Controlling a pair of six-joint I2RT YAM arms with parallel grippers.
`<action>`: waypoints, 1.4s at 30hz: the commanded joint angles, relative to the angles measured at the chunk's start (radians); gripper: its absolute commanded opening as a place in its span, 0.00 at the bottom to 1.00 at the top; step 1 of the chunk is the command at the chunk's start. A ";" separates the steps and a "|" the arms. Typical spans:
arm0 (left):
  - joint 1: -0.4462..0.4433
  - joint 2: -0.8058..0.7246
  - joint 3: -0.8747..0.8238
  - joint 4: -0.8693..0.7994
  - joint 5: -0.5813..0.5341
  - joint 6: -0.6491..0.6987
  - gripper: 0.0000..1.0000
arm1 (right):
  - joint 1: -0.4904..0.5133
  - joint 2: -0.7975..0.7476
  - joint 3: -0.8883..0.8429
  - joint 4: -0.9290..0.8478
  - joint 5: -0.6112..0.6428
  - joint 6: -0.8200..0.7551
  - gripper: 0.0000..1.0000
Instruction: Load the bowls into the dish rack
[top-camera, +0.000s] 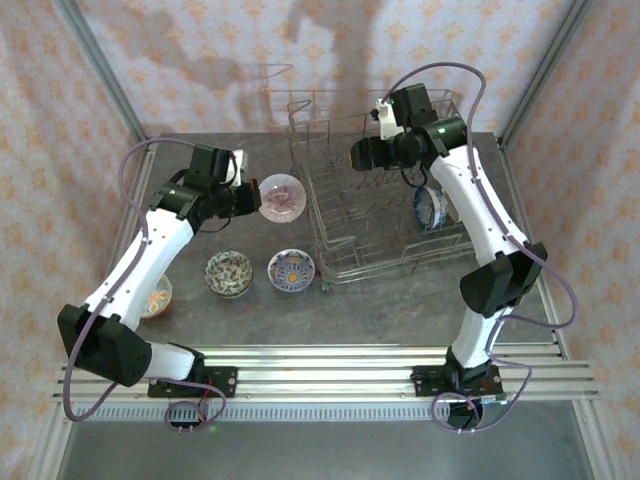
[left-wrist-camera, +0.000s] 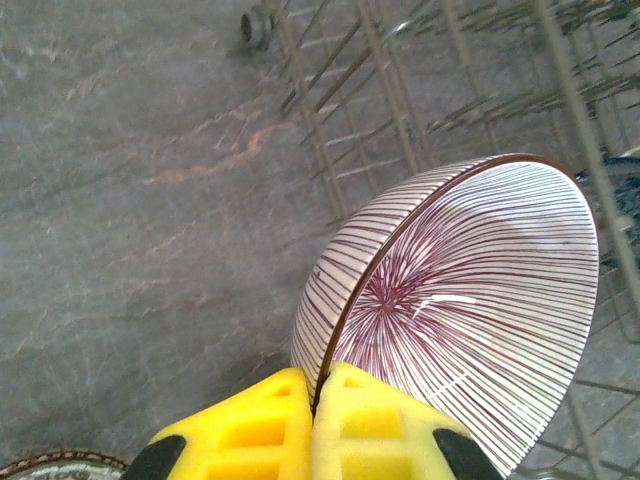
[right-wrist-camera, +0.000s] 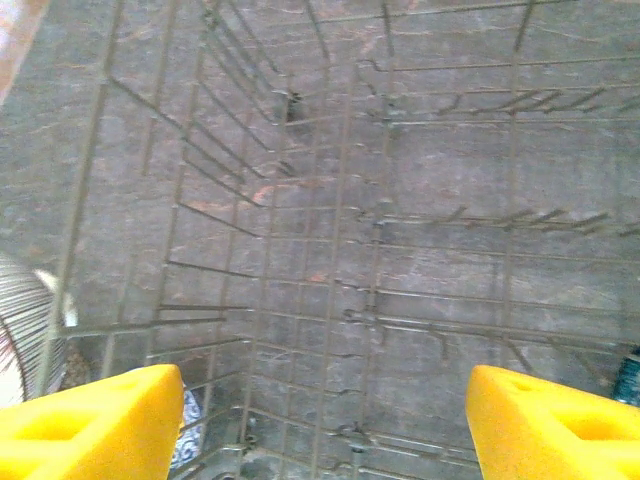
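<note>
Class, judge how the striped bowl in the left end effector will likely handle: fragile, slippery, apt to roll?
Probably stiff and fragile: the striped bowl looks like glazed ceramic. Likely slippery: its glaze shines and the left end effector pinches only the thin rim. Released tilted, its round wall might roll.

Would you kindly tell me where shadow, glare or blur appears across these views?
Top external: soft arm shadows on the back wall. Left wrist: a white glare streak inside the striped bowl pinched by the left tool. Right wrist: the dish rack looks slightly blurred.
</note>
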 joint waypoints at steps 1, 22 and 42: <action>0.008 0.013 0.072 0.062 0.031 -0.013 0.00 | 0.024 -0.041 0.027 -0.015 -0.072 0.019 0.73; 0.004 0.059 0.177 0.137 0.110 -0.063 0.00 | 0.192 0.054 0.142 0.067 -0.075 0.059 0.58; -0.012 0.094 0.213 0.210 0.114 -0.086 0.00 | 0.199 0.154 0.219 0.041 0.003 0.120 0.27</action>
